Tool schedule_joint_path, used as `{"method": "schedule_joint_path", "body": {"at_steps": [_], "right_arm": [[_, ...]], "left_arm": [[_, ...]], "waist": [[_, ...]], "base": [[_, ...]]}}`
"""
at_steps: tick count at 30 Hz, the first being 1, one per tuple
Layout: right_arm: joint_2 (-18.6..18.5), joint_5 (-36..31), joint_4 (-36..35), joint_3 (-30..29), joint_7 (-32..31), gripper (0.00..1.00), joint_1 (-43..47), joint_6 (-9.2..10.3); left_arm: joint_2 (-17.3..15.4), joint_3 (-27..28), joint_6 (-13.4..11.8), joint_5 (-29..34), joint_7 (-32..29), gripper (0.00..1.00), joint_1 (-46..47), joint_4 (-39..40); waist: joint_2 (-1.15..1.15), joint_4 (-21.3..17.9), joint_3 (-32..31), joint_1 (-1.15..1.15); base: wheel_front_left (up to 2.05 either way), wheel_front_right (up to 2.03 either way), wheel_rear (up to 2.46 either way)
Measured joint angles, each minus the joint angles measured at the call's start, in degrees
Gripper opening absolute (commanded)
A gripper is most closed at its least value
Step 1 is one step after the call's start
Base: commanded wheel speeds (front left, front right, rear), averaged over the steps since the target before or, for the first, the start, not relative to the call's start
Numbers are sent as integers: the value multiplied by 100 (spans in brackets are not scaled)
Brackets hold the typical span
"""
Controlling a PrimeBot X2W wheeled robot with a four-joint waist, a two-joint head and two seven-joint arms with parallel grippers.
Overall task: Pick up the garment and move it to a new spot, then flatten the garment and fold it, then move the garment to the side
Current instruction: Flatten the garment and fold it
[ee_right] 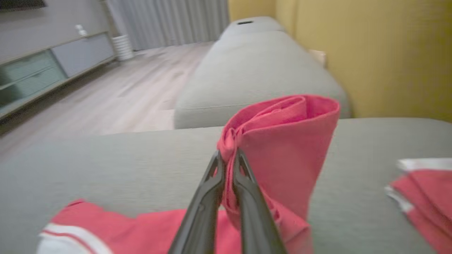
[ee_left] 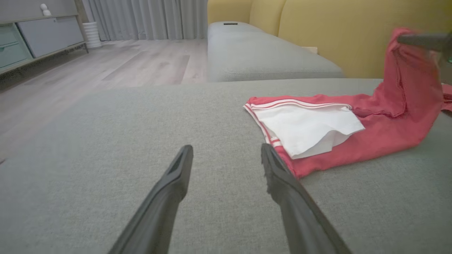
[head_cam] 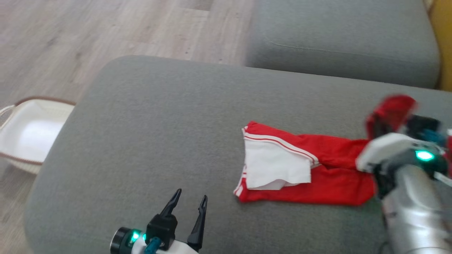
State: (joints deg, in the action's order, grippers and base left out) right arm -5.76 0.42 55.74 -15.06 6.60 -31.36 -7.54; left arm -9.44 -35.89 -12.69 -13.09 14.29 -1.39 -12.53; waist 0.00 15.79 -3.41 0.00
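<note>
bare cushion left, garment right

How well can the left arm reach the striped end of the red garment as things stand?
Probably yes. The left tool is open, low over the bare grey cushion, and nothing lies between it and the striped end of the garment. The right tool pinches the opposite end, raised.

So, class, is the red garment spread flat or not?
Not flat: the right hand pinches one end of the garment up off the cushion; the rest lies folded in a strip.
</note>
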Motion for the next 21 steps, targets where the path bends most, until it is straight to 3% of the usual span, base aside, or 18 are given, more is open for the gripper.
{"method": "schedule_joint_path", "body": {"at_steps": [3, 11, 21], "right_arm": [[252, 267, -530, 526, -196, 0, 62, 0], [270, 1273, -1749, 1823, -839, 0, 753, 0], [287, 1683, -3253, 2464, -1626, 0, 1892, 0]], "left_arm": [[1, 11, 54, 51, 0, 100, 2, -63], [53, 9, 169, 110, 0, 100, 42, -227], [137, 125, 194, 142, 0, 100, 37, -260]], "waist": [[0, 176, 15, 0], [0, 815, 115, 0], [0, 1362, 263, 0]], "base": [[0, 0, 0], [0, 0, 0], [0, 0, 0]]}}
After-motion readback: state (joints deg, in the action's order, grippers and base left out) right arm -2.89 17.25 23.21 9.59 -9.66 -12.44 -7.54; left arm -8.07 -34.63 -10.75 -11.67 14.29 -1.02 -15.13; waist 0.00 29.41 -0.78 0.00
